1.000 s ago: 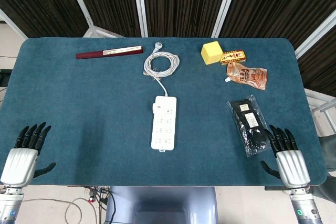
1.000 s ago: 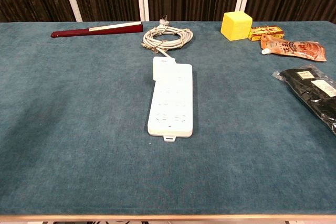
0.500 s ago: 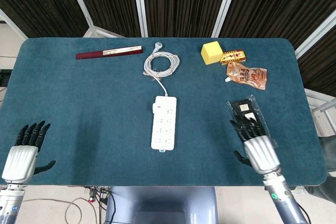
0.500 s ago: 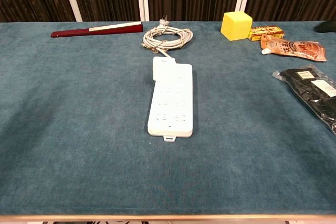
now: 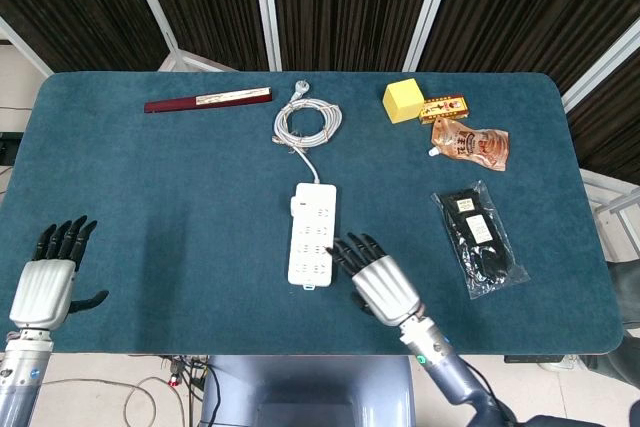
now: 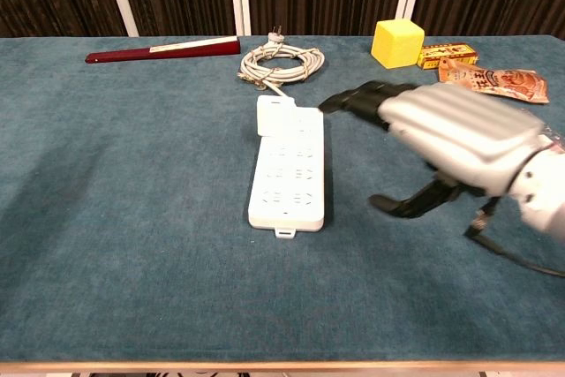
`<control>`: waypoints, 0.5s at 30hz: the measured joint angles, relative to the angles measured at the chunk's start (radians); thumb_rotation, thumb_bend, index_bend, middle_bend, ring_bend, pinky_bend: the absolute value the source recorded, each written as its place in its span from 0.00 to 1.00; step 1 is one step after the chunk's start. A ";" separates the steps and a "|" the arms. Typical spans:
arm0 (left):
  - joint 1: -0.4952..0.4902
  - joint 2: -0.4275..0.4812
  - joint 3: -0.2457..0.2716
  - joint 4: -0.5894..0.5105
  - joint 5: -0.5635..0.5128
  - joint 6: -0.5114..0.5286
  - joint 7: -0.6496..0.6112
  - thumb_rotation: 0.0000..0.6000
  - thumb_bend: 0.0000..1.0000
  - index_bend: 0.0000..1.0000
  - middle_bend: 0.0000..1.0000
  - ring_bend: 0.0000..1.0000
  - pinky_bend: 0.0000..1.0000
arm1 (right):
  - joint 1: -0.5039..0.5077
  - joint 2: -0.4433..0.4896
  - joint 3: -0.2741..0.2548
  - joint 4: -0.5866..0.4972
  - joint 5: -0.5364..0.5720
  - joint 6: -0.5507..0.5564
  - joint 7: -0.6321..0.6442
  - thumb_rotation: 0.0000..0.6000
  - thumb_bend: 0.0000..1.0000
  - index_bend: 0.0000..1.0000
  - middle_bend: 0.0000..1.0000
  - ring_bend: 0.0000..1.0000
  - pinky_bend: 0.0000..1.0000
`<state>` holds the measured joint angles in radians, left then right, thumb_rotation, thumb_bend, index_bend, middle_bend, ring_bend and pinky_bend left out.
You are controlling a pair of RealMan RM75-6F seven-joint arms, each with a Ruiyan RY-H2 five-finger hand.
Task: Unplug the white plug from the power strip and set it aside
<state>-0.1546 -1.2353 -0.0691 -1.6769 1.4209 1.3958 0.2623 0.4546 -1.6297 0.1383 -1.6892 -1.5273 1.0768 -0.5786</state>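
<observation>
Since the earlier frames my right hand point(image 5: 378, 282) has swung from the table's right edge, past the black packet point(image 5: 479, 238), to just right of the power strip point(image 5: 313, 233); the left hand point(image 5: 48, 277) has barely shifted. Near edge: the right hand hovers palm down beside the strip's near half, fingers point(image 6: 357, 97) spread and extended, thumb apart, holding nothing; the left hand hovers at the near left corner, fingers likewise apart and empty. Centre: the white power strip lies lengthwise on the blue-green felt table point(image 5: 150, 197), the white plug point(image 6: 276, 115) seated at its far end, untouched. Its cord runs back to a coiled cable point(image 5: 308, 122). Right: the clear bag holding the black items lies flat; what they are I cannot tell. Far edge: a dark red bar point(image 5: 208, 101) at left, a yellow cube point(image 5: 403, 100), a small printed box point(image 5: 445, 108) and an orange pouch point(image 5: 472, 142) at right. Behind the table hang dark pleated curtains point(image 5: 340, 2) between white posts.
</observation>
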 measured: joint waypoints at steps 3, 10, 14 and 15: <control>-0.030 0.008 -0.022 -0.026 -0.020 -0.036 0.012 1.00 0.00 0.03 0.00 0.00 0.02 | 0.018 -0.052 0.000 0.016 0.032 -0.022 -0.037 1.00 0.39 0.13 0.14 0.09 0.16; -0.130 0.013 -0.092 -0.097 -0.068 -0.127 0.073 1.00 0.00 0.06 0.03 0.00 0.04 | 0.040 -0.140 -0.013 0.068 0.088 -0.045 -0.077 1.00 0.39 0.17 0.17 0.09 0.16; -0.201 0.004 -0.135 -0.125 -0.119 -0.194 0.131 1.00 0.00 0.07 0.04 0.00 0.04 | 0.047 -0.169 -0.019 0.091 0.110 -0.052 -0.083 1.00 0.39 0.17 0.17 0.09 0.16; -0.217 0.000 -0.144 -0.129 -0.132 -0.208 0.144 1.00 0.00 0.07 0.04 0.00 0.04 | 0.049 -0.175 -0.020 0.096 0.115 -0.054 -0.084 1.00 0.39 0.17 0.17 0.09 0.16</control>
<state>-0.3719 -1.2350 -0.2134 -1.8054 1.2891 1.1877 0.4068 0.5038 -1.8043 0.1183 -1.5931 -1.4119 1.0229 -0.6625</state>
